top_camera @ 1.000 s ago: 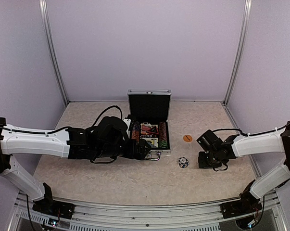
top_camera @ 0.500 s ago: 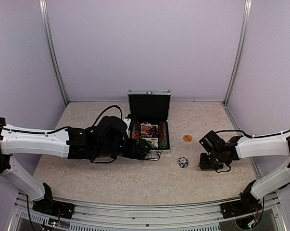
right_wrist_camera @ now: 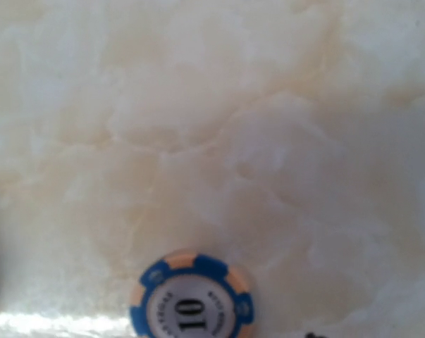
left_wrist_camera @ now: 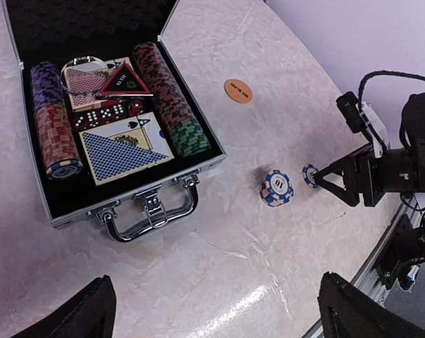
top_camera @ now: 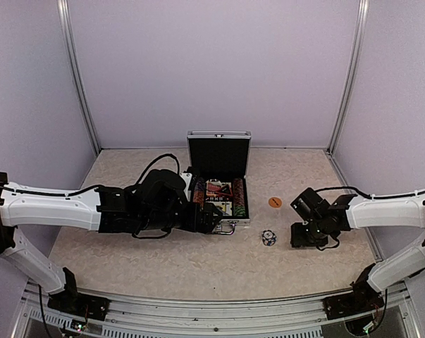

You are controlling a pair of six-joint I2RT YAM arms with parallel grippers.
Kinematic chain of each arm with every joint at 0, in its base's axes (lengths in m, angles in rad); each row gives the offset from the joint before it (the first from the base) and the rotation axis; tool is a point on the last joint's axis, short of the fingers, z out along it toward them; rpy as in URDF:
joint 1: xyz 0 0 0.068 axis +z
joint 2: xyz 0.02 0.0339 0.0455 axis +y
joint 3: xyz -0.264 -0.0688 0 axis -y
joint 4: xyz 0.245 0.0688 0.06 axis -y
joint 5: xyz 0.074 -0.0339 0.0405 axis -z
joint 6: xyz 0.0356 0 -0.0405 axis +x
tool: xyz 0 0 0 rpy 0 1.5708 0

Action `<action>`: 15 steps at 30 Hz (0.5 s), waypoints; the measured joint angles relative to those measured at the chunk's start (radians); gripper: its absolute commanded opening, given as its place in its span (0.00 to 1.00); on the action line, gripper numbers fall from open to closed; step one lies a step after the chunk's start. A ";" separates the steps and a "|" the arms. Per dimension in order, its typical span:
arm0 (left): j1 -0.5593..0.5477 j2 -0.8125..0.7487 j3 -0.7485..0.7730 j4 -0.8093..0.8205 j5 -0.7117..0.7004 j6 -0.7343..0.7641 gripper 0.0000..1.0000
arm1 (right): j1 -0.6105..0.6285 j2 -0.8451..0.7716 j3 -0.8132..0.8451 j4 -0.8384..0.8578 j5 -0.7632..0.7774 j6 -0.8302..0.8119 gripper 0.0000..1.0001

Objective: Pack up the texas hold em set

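Left gripper: jaws wide open, empty. The open ribbed silver aluminium case with black lining sits ahead of them, slightly left. Right gripper: can't tell gap or grip. A single blue-and-white poker chip lies at its tips, with a short blue-and-white chip stack just beyond.

Risk: tips skid on the flat chip and flick it into the stack.

Chip reads "10". The text on the round orange disc is illegible.

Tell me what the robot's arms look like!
The left arm and right arm are long white tubes with black joints and black bases. Thin black cables loop along both. Each ends in a chunky black wrist and a black two-finger gripper: left gripper, right gripper. A tiny green light glows on the right arm.
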 measured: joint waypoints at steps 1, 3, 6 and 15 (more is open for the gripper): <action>0.000 0.000 0.000 0.000 0.001 0.000 0.99 | 0.002 0.008 0.000 0.000 -0.002 -0.002 0.62; 0.000 0.000 0.000 0.000 0.003 0.000 0.99 | 0.004 0.032 0.000 0.000 -0.006 -0.003 0.63; 0.000 0.000 0.000 0.000 0.005 0.000 0.99 | 0.005 0.071 0.000 0.000 -0.011 -0.004 0.64; 0.000 0.000 -0.010 0.002 0.005 -0.004 0.99 | 0.005 0.101 0.016 0.021 -0.013 -0.014 0.59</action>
